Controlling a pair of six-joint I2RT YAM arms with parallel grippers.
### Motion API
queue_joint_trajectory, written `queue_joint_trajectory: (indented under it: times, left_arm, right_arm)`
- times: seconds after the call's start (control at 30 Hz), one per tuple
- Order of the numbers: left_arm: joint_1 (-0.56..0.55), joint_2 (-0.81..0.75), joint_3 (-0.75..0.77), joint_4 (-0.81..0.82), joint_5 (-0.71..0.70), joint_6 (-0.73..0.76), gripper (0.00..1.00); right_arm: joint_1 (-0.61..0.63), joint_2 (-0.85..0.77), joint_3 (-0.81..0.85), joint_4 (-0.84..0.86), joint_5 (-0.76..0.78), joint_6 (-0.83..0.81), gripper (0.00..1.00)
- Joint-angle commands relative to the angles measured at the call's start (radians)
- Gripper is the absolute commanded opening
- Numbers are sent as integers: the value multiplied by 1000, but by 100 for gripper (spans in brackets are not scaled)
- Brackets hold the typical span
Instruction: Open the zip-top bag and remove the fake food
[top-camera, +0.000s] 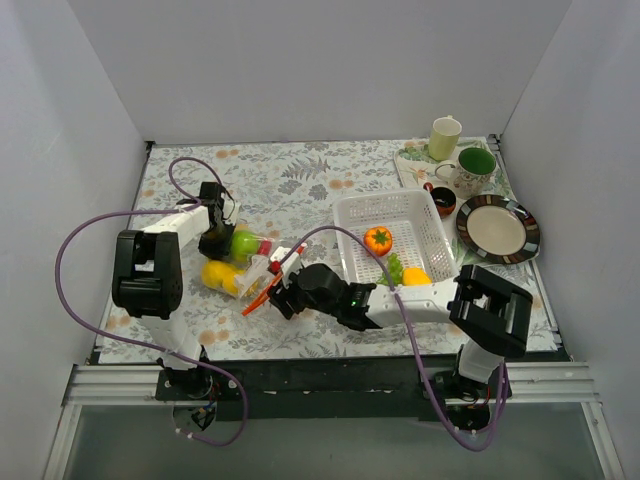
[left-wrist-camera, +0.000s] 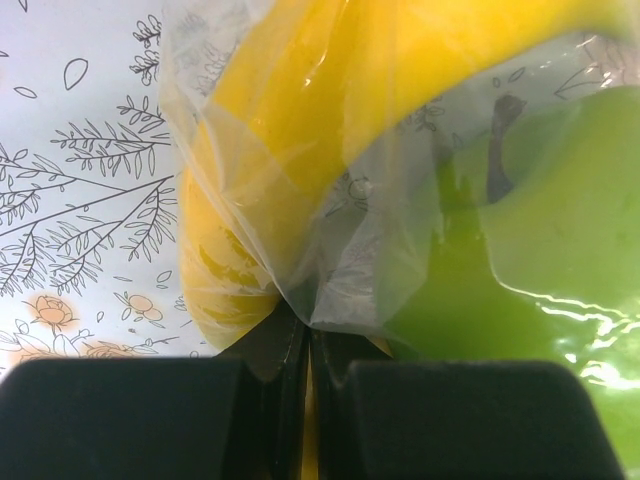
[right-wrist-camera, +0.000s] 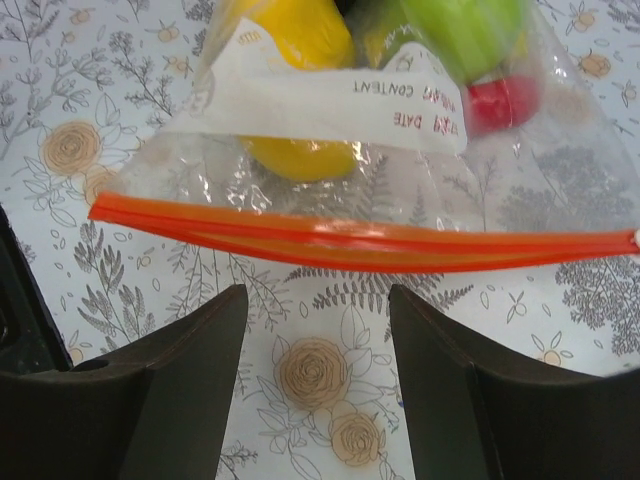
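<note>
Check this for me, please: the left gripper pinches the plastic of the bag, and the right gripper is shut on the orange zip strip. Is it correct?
One part is wrong. The left gripper does pinch the plastic of the zip-top bag, but the right gripper is open, not shut on anything. The right wrist view shows it spread wide, with the orange zip strip lying just beyond it, ungripped.

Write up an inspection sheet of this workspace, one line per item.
Surface: floral table, flat.
Job's things: zip-top bag with orange zip strip looking shut; fake food inside.
Clutter: white basket holding an orange toy pepper and two more pieces; plate, cup, mug, small bowl far right.
Grippers: left gripper shut on bag plastic; right gripper open, short of the strip.
Cables: purple cables loop off both arms.
Surroundings: white walls; nothing else seen.
</note>
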Motion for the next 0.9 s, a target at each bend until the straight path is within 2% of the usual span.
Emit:
queue_joint_trajectory:
  times: [0.0, 0.53, 0.63, 0.7, 0.73, 0.83, 0.87]
  left_arm:
    - [7, 38, -15, -23, 4, 17, 0]
    - [-5, 5, -43, -20, 19, 40, 0]
    - [-5, 2, -55, -9, 7, 54, 0]
    - [-3, 3, -53, -7, 10, 55, 0]
    - [-5, 5, -52, -7, 14, 54, 0]
    - [-5, 0, -47, -10, 21, 51, 0]
    - [-3, -3, -49, -10, 22, 51, 0]
  right_arm:
    - [3, 38, 87, 24, -16, -28, 68]
    - [3, 152, 190, -8, 19, -22, 68]
    - [3, 105, 125, 26, 47, 1, 63]
    - [3, 77, 97, 37, 78, 12, 53]
    - [0, 72, 95, 34, 84, 18, 45]
    - [-6, 72, 92, 32, 93, 23, 36]
    - [-7, 74, 92, 34, 96, 29, 35]
